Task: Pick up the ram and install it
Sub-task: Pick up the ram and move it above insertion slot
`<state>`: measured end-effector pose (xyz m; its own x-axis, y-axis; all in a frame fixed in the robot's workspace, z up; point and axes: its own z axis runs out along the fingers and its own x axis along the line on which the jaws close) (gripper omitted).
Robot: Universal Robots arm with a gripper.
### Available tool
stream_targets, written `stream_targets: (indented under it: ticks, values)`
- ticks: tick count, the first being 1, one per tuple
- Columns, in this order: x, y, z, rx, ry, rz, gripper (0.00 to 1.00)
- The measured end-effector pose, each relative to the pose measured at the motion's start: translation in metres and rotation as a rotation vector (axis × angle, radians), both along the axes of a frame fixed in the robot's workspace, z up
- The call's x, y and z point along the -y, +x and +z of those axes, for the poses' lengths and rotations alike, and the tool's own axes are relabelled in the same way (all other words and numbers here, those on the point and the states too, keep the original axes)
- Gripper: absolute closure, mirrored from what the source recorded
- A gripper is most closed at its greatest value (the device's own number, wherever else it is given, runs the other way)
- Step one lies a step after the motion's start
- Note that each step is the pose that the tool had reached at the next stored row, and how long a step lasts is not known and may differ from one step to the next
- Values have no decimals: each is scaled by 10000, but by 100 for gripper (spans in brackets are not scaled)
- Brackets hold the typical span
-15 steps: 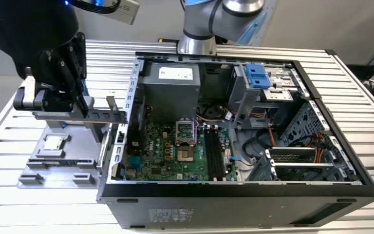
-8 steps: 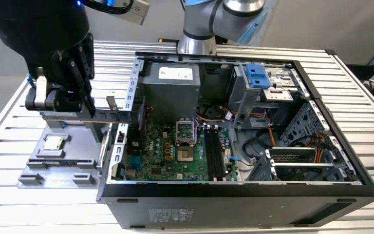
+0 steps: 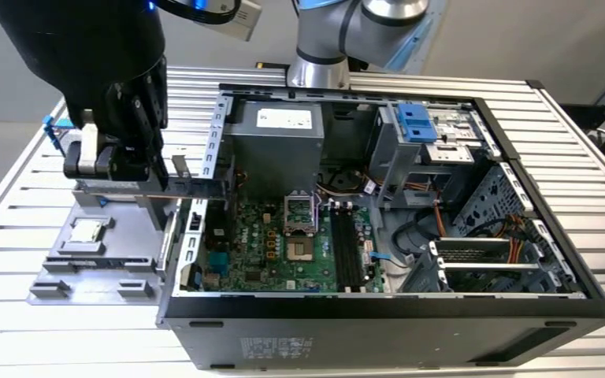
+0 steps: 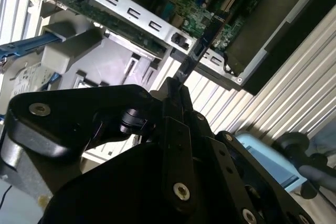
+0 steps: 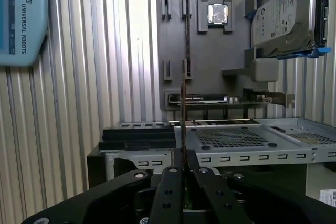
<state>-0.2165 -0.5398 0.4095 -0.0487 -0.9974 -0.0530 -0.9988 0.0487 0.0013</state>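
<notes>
Pickup done: gripper [image 5: 183,155] clamped on ram [image 5: 183,113], over parts tray [image 3: 124,252] (exterior view's left of PC case [image 3: 387,331]). Install not yet done.

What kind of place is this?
Probably a robot lab or workshop for building computers. A robot arm stands by an open computer case on a slatted metal table, and its tool grips a ram.

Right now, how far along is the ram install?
Done: the pickup. In the first wrist view the ram stands edge-on, clamped in the gripper. In hand: the gripper holds it outside the case, by the gray holder. Left: the install. The black motherboard slots look empty.
</notes>
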Motion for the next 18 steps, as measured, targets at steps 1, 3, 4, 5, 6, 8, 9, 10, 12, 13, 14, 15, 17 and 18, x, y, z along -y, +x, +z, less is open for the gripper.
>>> stream_targets:
  ticks: [1, 3, 4, 5, 6, 8, 9, 10, 12, 13, 14, 15, 17, 18]
  values:
    - [0, 12, 0, 0, 0, 0, 100]
    - [0, 33, 0, 0, 0, 0, 100]
    - [0, 45, 0, 0, -1, 0, 100]
    - [0, 54, 0, 0, 0, 1, 100]
    - [0, 64, 0, 0, 0, 0, 100]
    - [0, 84, 0, 1, 0, 0, 100]
    - [0, 93, 0, 1, 0, 1, 100]
    - [0, 102, 0, 0, 0, 1, 100]
    - [0, 120, 0, 0, 0, 0, 100]
    - [0, 129, 0, 0, -1, 1, 100]
    - [0, 138, 0, 1, 0, 1, 100]
    - [0, 147, 0, 0, -1, 1, 100]
    - [0, 167, 0, 0, -1, 1, 100]
    - [0, 176, 0, 0, -1, 0, 100]
